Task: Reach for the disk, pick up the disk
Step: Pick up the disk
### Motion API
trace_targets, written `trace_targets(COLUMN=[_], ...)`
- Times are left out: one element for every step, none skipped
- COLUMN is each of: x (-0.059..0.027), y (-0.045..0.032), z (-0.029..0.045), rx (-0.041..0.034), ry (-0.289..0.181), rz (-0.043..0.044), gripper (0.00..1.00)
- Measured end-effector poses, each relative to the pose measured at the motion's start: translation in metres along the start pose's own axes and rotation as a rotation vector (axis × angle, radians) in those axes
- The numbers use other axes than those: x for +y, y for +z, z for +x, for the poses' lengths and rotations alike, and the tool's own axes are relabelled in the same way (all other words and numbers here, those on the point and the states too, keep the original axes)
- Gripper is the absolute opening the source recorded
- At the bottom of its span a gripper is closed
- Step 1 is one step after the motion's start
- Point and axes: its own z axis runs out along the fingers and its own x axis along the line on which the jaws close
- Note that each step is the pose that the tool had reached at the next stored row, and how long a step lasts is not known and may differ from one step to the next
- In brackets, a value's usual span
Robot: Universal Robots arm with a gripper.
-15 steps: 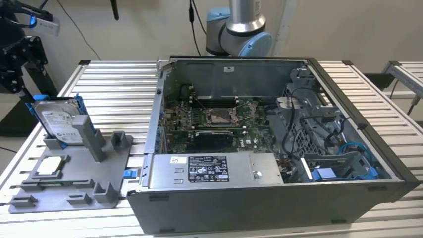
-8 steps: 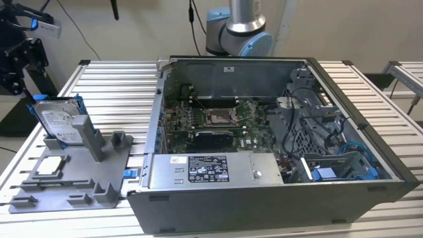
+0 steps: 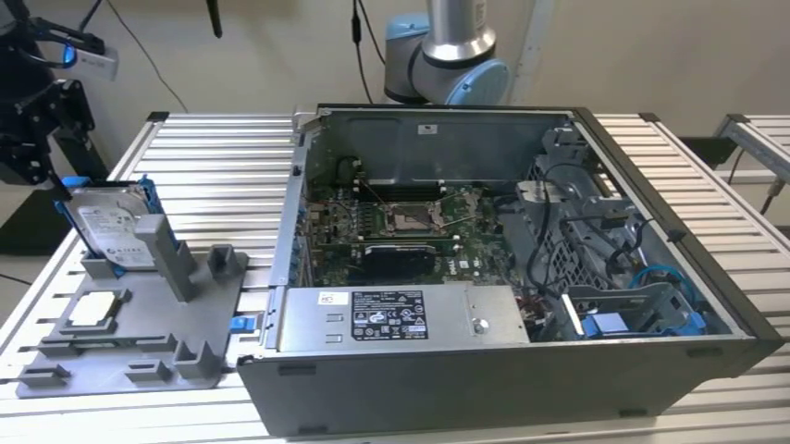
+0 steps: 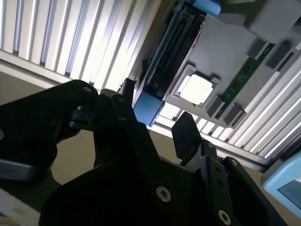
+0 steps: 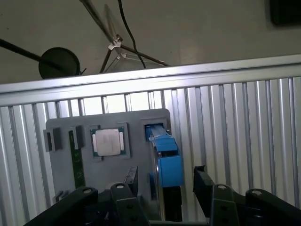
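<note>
The gripper [image 5: 166, 174] is held wide open, its fingers [image 5: 202, 181] set either side of the disk [image 5: 162, 141], untouched. The disk is stood on edge in the grey tray [image 5: 59, 174], labelled face turned toward the exterior view's camera.

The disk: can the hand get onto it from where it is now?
Probably yes. In the first wrist view the open hand hangs over the disk, one finger to each side of its blue-framed edge. It stands upright in the grey fixture, and nothing lies between.
</note>
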Motion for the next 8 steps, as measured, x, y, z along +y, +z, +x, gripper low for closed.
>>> trace_targets(x=[-0.0001,-0.0001,-0.0001,-0.0001,-0.0001,-0.0002,-0.0002,-0.0002], y=[0.0016,0.0036,0.0054,0.0073,0.009,0.0109,0.0128,0.0146], z=[0.0001,0.0002,0.0002,0.0002,0.0003,0.0003,0.0004,0.0004], rx=[-0.0008,-0.0017,-0.002,-0.0023,-0.0025,-0.0027,-0.0029,-0.003], ry=[0.0,0.0,0.0,0.0,-0.001,-0.002,-0.004,-0.006], rz=[-0.0002,-0.0002,-0.0002,-0.0003,-0.0004,-0.0004,-0.0002,-0.0003], gripper=[1.0,1.0,1.0,1.0,1.0,1.0,1.0,1.0])
